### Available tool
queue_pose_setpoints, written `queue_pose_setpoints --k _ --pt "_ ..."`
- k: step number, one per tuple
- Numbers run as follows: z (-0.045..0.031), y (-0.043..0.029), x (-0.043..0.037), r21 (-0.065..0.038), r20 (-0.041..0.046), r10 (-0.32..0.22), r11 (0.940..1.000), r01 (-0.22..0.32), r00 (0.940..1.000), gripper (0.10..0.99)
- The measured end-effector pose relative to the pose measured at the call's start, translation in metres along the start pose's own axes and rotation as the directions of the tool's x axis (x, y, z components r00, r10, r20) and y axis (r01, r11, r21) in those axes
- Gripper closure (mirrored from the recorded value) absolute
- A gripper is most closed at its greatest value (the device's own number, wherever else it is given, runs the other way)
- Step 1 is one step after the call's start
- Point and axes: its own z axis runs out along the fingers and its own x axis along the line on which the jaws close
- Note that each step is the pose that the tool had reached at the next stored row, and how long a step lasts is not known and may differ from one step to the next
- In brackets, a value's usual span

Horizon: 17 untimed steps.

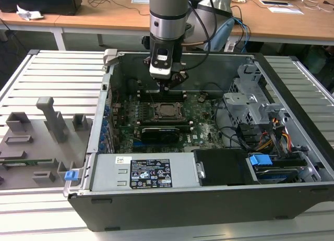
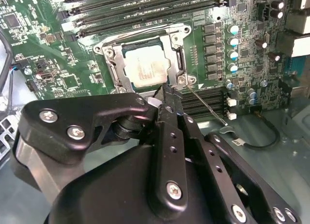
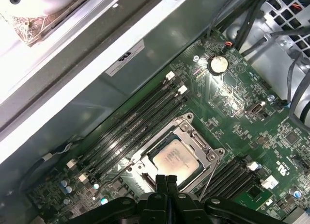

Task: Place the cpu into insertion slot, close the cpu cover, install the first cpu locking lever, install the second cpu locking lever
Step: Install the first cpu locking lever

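I had the gripper (image 3: 167,181) with its fingers pressed together, nothing between them, tips right at one corner of the socket (image 2: 107,53). The chip (image 3: 175,157) lay flat in that socket, just ahead of the tips, the metal cover (image 2: 145,39) down around it. From that same corner a thin lever (image 2: 206,104) slanted out over the board, nearest the gripper; memory slots (image 2: 145,6) lined the socket's far side

matt silver-grey metal cpu (image 3: 175,158), shiny bare-metal cpu cover (image 3: 201,139), glossy green circuit board (image 3: 232,95)
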Motion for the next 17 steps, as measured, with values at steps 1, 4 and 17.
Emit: queue_pose_setpoints --k 1,4,17 --pt "0.0000 0.0000 0.0000 0.000 -0.0002 -0.005 1.0000 0.005 1.0000 0.980" --pt "0.0000 0.0000 0.0000 0.000 -0.0012 -0.028 0.9996 0.028 0.9996 0.980" --pt "0.0000 0.0000 0.0000 0.001 -0.0056 -0.123 0.9924 0.123 0.9924 0.980"
